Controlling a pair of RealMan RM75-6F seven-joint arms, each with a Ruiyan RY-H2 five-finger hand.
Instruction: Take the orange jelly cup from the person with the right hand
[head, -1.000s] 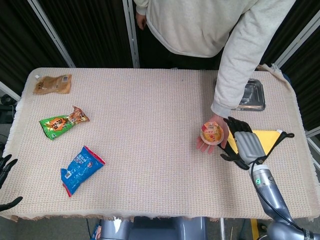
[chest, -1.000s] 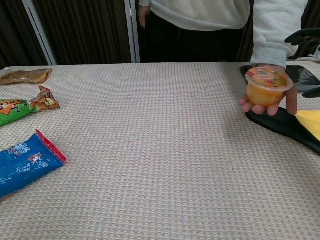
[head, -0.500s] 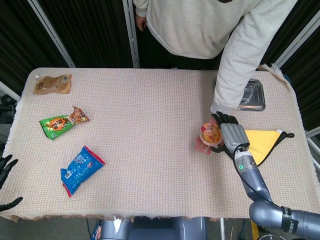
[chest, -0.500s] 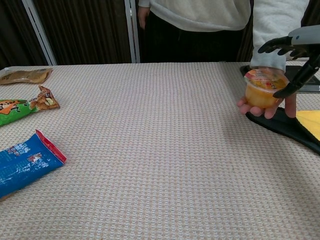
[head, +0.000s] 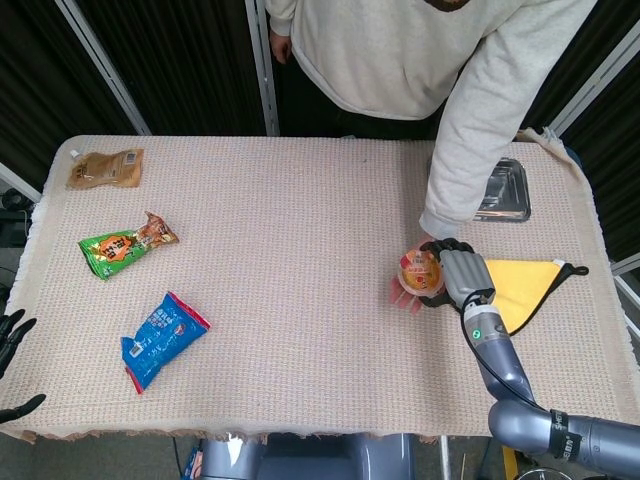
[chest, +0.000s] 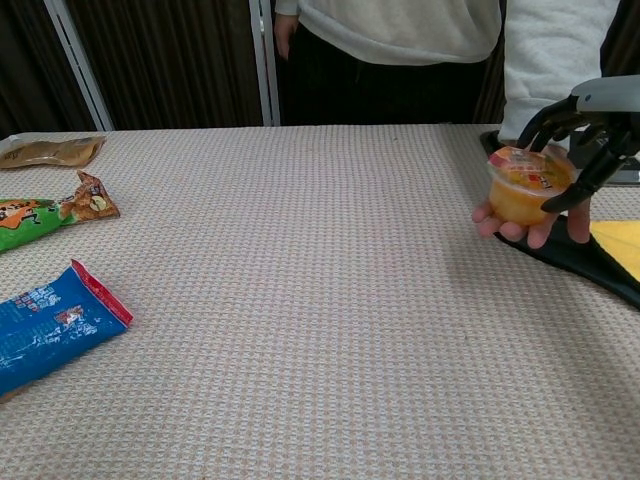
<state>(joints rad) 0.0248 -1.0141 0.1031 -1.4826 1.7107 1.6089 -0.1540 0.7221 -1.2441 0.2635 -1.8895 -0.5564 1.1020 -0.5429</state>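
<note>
The orange jelly cup (head: 420, 270) (chest: 525, 185) rests on the person's upturned palm (chest: 530, 228) at the right side of the table. My right hand (head: 458, 275) (chest: 585, 130) wraps the cup from its right, fingers curled over the top rim and thumb pressed against its side. The person's fingers still support the cup from below. My left hand (head: 10, 340) shows only at the lower left edge of the head view, off the table, fingers apart and holding nothing.
A yellow cloth with a black edge (head: 525, 280) (chest: 620, 240) lies under my right hand. A metal tray (head: 505, 190) sits behind it. Blue (head: 160, 338), green (head: 125, 243) and brown (head: 105, 168) snack packets lie on the left side.
My right hand moved left from beside the cup and its fingers closed around it. The person's hand and cup stayed roughly in place, dipping slightly.
</note>
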